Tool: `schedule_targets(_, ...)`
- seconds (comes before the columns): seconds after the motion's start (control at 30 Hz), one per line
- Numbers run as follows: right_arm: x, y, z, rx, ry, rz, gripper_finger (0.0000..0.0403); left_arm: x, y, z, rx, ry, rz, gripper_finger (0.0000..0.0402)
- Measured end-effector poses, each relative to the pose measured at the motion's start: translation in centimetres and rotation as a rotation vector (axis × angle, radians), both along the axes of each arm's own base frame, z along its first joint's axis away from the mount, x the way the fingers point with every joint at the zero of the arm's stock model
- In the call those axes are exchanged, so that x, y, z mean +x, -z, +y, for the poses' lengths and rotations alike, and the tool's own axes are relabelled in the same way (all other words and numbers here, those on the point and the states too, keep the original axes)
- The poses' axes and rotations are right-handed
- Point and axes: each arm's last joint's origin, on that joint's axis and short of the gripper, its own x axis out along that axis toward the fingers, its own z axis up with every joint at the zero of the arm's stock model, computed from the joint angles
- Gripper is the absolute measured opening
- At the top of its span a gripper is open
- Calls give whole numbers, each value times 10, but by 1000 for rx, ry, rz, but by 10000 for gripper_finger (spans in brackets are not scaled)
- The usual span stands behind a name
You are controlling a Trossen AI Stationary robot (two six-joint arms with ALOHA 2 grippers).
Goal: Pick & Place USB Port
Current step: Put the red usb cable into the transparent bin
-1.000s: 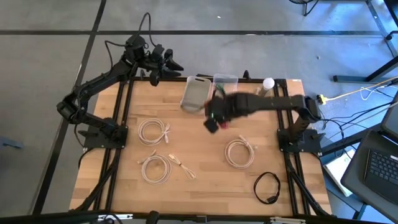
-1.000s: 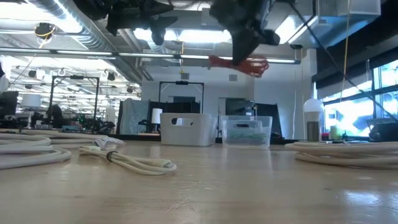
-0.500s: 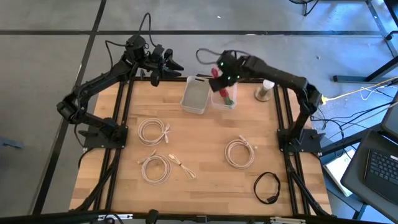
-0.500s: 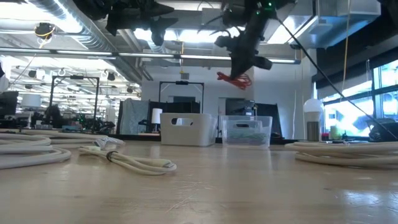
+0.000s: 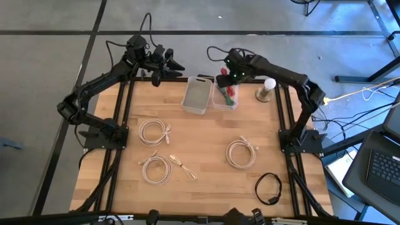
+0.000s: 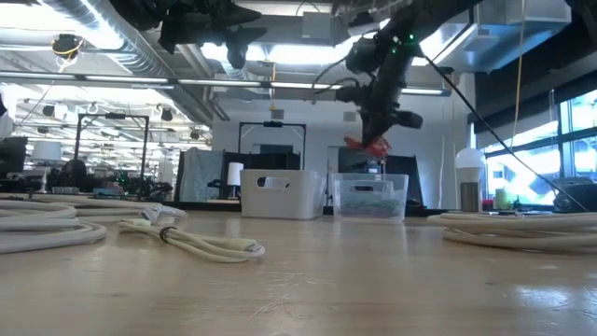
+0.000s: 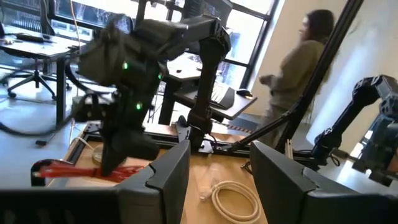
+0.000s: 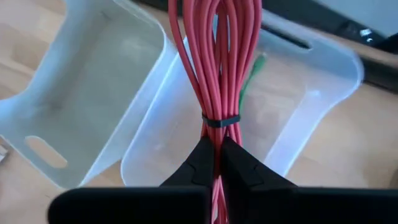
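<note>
My right gripper (image 5: 229, 80) hangs over the far edge of the table, shut on a red cable bundle (image 8: 219, 56) bound by a black tie (image 8: 221, 119). The bundle (image 6: 372, 146) hangs above a clear bin (image 5: 225, 100) that holds something green (image 8: 254, 67). A white bin (image 5: 196, 97) stands beside it on the left. My left gripper (image 7: 217, 186) is open and empty, raised beyond the table's far left corner (image 5: 167, 66). My right gripper pinches the red bundle between its two fingers (image 8: 202, 158), just behind the black tie (image 8: 217, 134). It holds several strands together. The fingers point down, and the strands run on past them. The bundle hangs below the fingers, clear of the clear bin (image 6: 369, 194).
Three white coiled cables lie on the table (image 5: 154, 132), (image 5: 156, 169), (image 5: 241, 153). A black cable (image 5: 269, 187) lies near the right front corner. A white-capped bottle (image 5: 269, 87) stands right of the clear bin. A person (image 7: 298, 68) stands in the room beyond.
My right gripper has carried the red bundle from above the table's middle toward the far edge, then gone down over the clear bin. It has stayed shut on the bundle, which hangs lower now.
</note>
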Motion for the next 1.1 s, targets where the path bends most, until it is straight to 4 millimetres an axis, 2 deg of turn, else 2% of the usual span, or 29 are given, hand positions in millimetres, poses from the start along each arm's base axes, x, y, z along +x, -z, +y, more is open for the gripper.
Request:
schedule_targets(0.3,-5,50,6,68,-1,-23,10,0,0,0,1,-7,0,161)
schedule_targets(0.47,-9,69,8,65,4,-28,10,0,0,0,1,-10,0,161)
schedule_targets(0.7,-11,83,7,40,7,-44,10,0,0,1,2,-33,1,161)
schedule_targets(1.1,-7,109,-8,36,-43,-29,10,1,0,0,-19,-31,5,161)
